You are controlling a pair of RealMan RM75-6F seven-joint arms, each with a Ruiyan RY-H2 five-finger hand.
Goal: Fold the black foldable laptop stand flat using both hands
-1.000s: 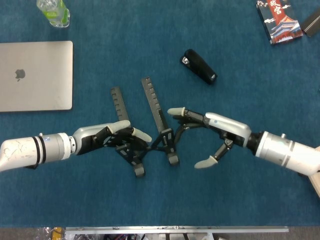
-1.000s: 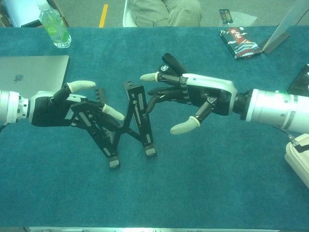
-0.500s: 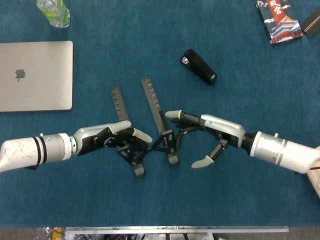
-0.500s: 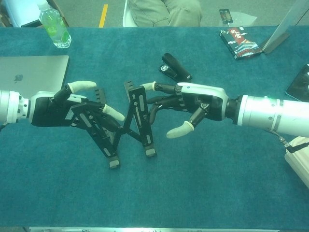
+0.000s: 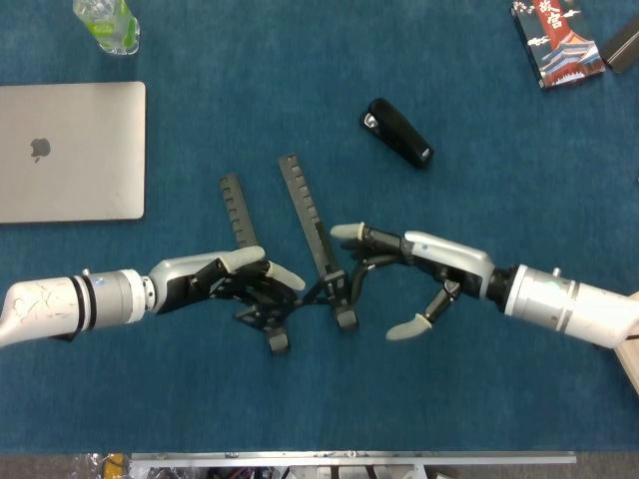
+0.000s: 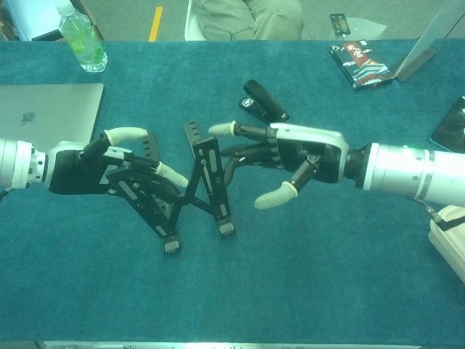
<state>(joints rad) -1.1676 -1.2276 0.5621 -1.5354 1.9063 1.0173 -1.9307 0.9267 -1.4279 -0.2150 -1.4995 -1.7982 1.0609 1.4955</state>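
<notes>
A: Where is the laptop stand [image 5: 290, 254] just now?

B: Middle of the blue table [image 5: 479, 379], not yet flat; its two notched rails run with their long axes toward twelve o'clock, leaning slightly to eleven, splayed apart and joined low down by the cross links.

A: And the hands?

B: The left hand [image 5: 225, 277] comes in from nine o'clock and grasps the left rail [image 6: 142, 193], thumb over the top and fingers curled round it; the right hand [image 5: 414, 261] comes in from three o'clock, fingers spread, holding nothing that I can see; its upper fingertips sit just beside the right rail [image 6: 209, 174], maybe touching, I can't tell from here.

A: So what does the next move turn on?

B: As I judge it, the right rail lies at nine o'clock from the right hand, broadside to the fingers; that hand is the nearer one to it; a push toward the left hand should close the gap between the rails.

A: Anything readable about?

B: The closed laptop [image 5: 70, 150] at ten o'clock carries the Apple logo; the booklet [image 5: 554, 40] at two o'clock bears Chinese characters, too small to read; a black stapler [image 5: 397, 133] and a green bottle [image 5: 106, 24] show no writing I can make out.
</notes>
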